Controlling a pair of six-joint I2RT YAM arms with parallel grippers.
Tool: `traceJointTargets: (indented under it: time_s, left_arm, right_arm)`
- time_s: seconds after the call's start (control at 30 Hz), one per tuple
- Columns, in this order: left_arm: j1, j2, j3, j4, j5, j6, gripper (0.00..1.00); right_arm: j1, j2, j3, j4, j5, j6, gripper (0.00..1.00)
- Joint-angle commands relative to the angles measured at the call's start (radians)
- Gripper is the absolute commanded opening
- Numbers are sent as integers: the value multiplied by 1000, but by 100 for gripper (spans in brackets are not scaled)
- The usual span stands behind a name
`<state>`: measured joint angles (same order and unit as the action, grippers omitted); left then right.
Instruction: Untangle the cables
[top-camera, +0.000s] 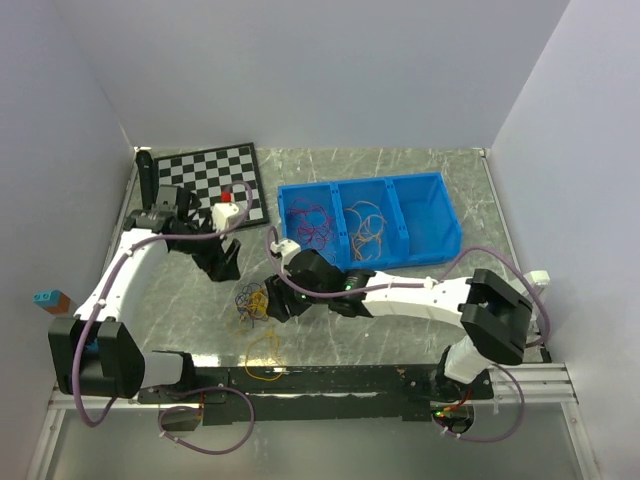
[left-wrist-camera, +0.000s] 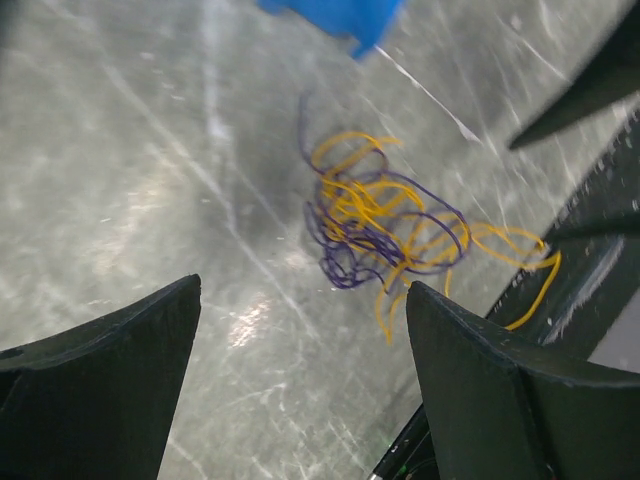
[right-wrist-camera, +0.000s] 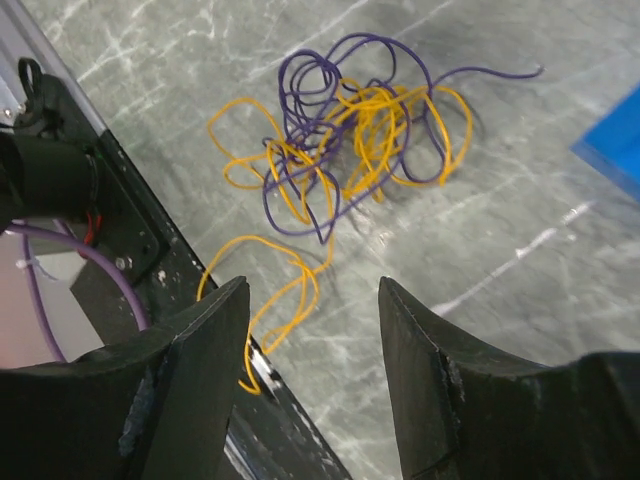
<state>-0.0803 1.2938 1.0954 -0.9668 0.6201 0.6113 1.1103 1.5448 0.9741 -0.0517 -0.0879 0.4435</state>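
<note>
A tangle of thin purple and yellow-orange cables (top-camera: 252, 303) lies on the grey table near the front edge. It shows in the left wrist view (left-wrist-camera: 385, 225) and the right wrist view (right-wrist-camera: 350, 140). One yellow strand (top-camera: 262, 350) trails from it over the black front rail (right-wrist-camera: 285, 285). My left gripper (top-camera: 222, 262) is open and empty, left of and behind the tangle (left-wrist-camera: 303, 288). My right gripper (top-camera: 275, 303) is open and empty just right of the tangle, above the table (right-wrist-camera: 312, 285). Red and purple cables (top-camera: 312, 225) and orange cables (top-camera: 368, 228) lie in the blue tray.
A blue three-compartment tray (top-camera: 440, 215) stands at the back right. A checkerboard (top-camera: 205, 175) lies at the back left. A black rail (top-camera: 330, 378) runs along the front edge. Walls close in both sides.
</note>
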Motion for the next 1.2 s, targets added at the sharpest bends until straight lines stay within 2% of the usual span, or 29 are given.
traceJointTargets:
  time_s: [0.0, 0.4, 0.57, 0.77, 0.8, 0.93, 1.03, 1.13, 1.17]
  left_arm:
    - [10, -36, -57, -29, 139, 178, 87]
    - [8, 139, -98, 14, 199, 200, 79]
    - [-16, 203, -109, 20, 196, 215, 76]
    - [-65, 237, -134, 86, 175, 183, 71]
    - [-72, 245, -132, 89, 178, 180, 69]
    - [-104, 269, -126, 89, 184, 168, 62]
    - [-119, 262, -140, 125, 172, 147, 51]
    - [-119, 257, -138, 149, 156, 130, 24]
    - [-119, 254, -135, 146, 152, 131, 18]
  right_arm:
    - [2, 47, 57, 114, -39, 31, 60]
    - [2, 181, 107, 177, -69, 15, 49]
    - [2, 192, 115, 182, -50, 1, 33]
    - [2, 167, 86, 191, -30, 1, 3]
    - [2, 163, 80, 191, -27, 1, 0]
    - [2, 147, 66, 196, -23, 0, 0]
    - [2, 138, 63, 197, -24, 0, 0]
    - [2, 118, 51, 193, -23, 1, 0]
    - [2, 107, 43, 190, -19, 1, 0]
